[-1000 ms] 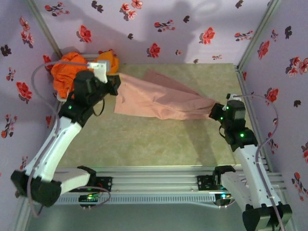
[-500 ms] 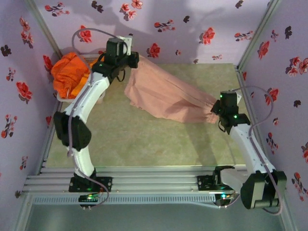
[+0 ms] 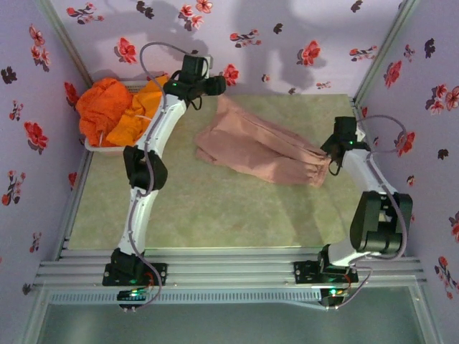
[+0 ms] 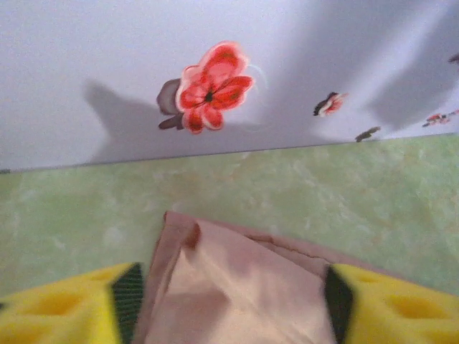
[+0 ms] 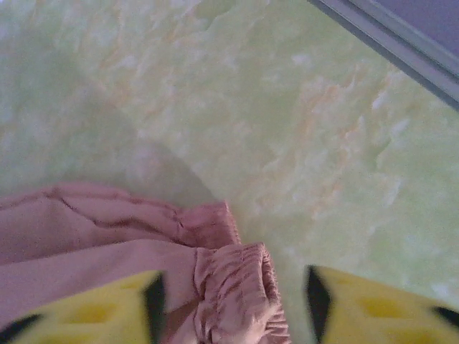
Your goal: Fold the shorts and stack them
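The dusty pink shorts (image 3: 258, 149) lie flat across the back half of the green table, running from upper left to lower right. My left gripper (image 3: 214, 87) hovers at their far-left end, near the back wall. In the left wrist view it (image 4: 229, 304) stands open, a pink corner (image 4: 237, 279) lying loose between its yellow fingers (image 4: 64, 308). My right gripper (image 3: 332, 152) is at the right end; in the right wrist view it (image 5: 233, 294) is open over the gathered waistband (image 5: 233, 287). Two orange shorts (image 3: 107, 107) sit bunched in the basket.
The white basket (image 3: 97, 145) stands in the back left corner against the flowered walls. A metal frame rail (image 3: 373, 165) runs along the table's right edge, close to the right arm. Bare green tabletop (image 3: 215, 208) lies in front of the pink shorts.
Both grippers have opened and let go of the pink shorts, which were held stretched and now lie flat. The left arm reached farther toward the back.
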Motion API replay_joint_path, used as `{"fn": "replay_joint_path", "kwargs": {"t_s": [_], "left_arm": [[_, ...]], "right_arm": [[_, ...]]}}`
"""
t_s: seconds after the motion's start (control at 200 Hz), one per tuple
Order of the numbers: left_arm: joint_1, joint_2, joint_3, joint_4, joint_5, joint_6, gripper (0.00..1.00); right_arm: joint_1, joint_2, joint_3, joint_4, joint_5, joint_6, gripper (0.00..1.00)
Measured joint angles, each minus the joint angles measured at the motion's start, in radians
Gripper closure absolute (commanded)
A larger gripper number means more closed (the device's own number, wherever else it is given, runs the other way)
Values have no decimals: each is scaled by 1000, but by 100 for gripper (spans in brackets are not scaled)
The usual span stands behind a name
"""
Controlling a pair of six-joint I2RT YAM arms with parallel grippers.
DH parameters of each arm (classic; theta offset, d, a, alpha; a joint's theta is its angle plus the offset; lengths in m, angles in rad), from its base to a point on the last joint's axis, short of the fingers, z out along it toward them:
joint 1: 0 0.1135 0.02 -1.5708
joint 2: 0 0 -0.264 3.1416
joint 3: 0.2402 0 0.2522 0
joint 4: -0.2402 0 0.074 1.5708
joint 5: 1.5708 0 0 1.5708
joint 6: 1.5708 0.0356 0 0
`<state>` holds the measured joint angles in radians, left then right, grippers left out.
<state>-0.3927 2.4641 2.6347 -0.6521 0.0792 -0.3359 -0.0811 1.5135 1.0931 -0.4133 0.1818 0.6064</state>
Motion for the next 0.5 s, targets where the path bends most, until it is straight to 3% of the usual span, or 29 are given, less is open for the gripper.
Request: {"fn": "replay_joint_path", "kwargs": {"t_s": [0.085, 0.16, 0.34, 0.5], "left_arm": [[14, -15, -16, -15, 10, -24, 8], [22, -114, -165, 5, 34, -27, 1], [8, -457, -662, 153, 106, -61, 1], [-29, -529, -841, 313, 156, -117, 1]], "right_arm": [[-37, 0, 25, -2, -47, 23, 13], [-54, -41, 18, 0, -98, 45, 9], [-23, -220, -92, 62, -254, 85, 5], [76, -249, -131, 72, -349, 82, 4]]}}
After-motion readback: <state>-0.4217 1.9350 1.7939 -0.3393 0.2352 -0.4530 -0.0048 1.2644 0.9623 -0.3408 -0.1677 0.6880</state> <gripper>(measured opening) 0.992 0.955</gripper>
